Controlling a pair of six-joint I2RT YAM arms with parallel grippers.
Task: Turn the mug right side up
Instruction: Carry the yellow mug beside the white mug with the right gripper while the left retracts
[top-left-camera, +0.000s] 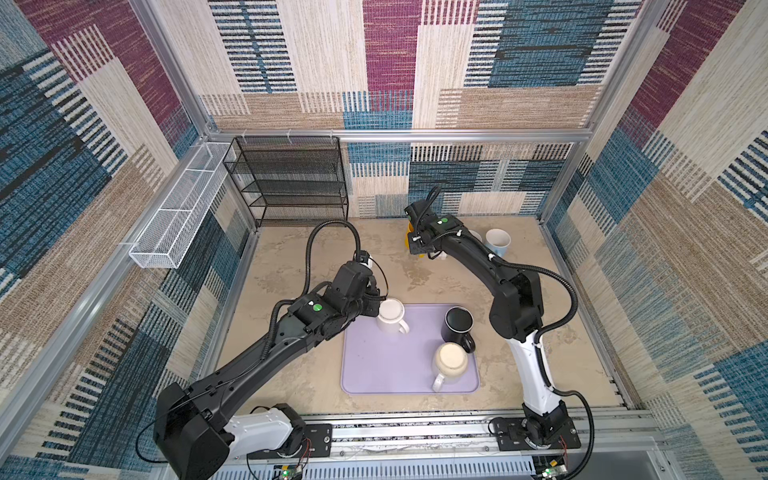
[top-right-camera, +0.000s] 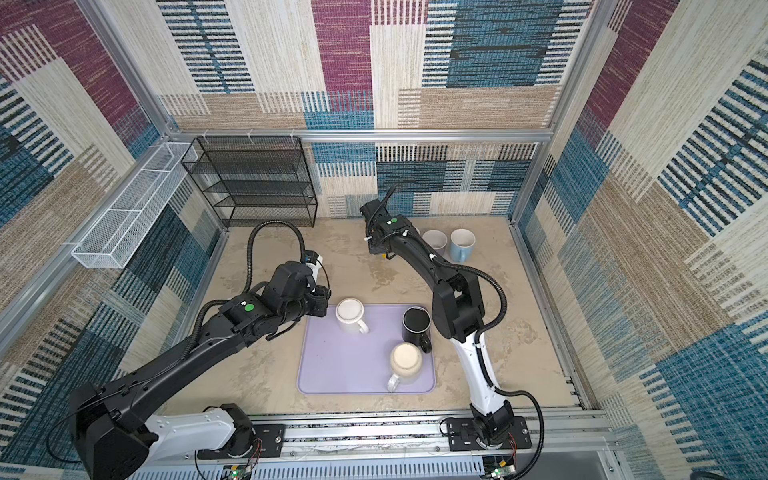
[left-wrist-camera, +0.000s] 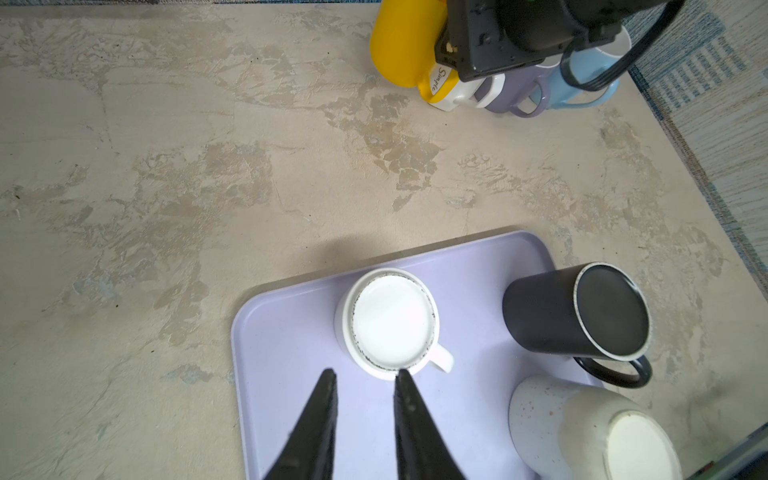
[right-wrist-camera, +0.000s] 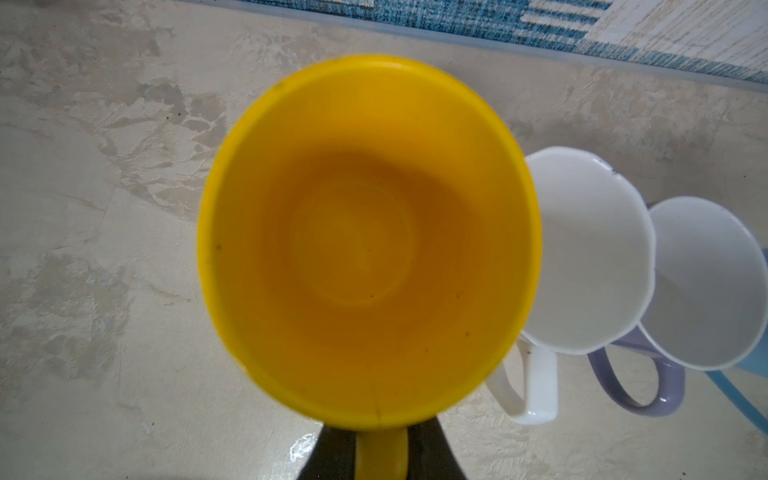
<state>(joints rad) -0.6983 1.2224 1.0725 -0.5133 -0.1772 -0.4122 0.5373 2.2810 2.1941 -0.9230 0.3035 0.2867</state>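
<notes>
yellow mug (right-wrist-camera: 370, 249): mouth-up toward the right wrist cam, blurred by closeness. Located at approx 1 o'clock of the desk (top-left-camera: 291, 257), far side. Whether its base is down on the desk can't be told.
right jaws: clamped on the yellow mug's handle, which is seen between them at the edge of the right wrist view.
upright row: white-handled mug (right-wrist-camera: 590, 249), lavender mug (right-wrist-camera: 706, 282) and blue mug (top-left-camera: 497, 243), all mouth-up. They are lined up from just beside the yellow mug toward 3 o'clock.
tray (top-left-camera: 374, 374): lavender, at 6 o'clock of the desk.
inverted white mug (left-wrist-camera: 392, 320): base-up, at the tray's 10 o'clock corner.
black mug (top-left-camera: 458, 324): base-up, at the tray's 2 o'clock.
speckled mug (top-left-camera: 451, 361): base-up, at the tray's 4 o'clock, just beside the black mug.
left jaws: apart, nothing between them. They are held just beside the inverted white mug, on its 10 o'clock side in both top views. Contact w/ its rim can't be told.
done (judged): the yellow mug's flip appears complete, and 3 others are already set upright.
left (judged): the yellow mug is not yet released. 3 mugs on the tray are base-up. The inverted white mug is prob. next, given where the left jaws are held.
</notes>
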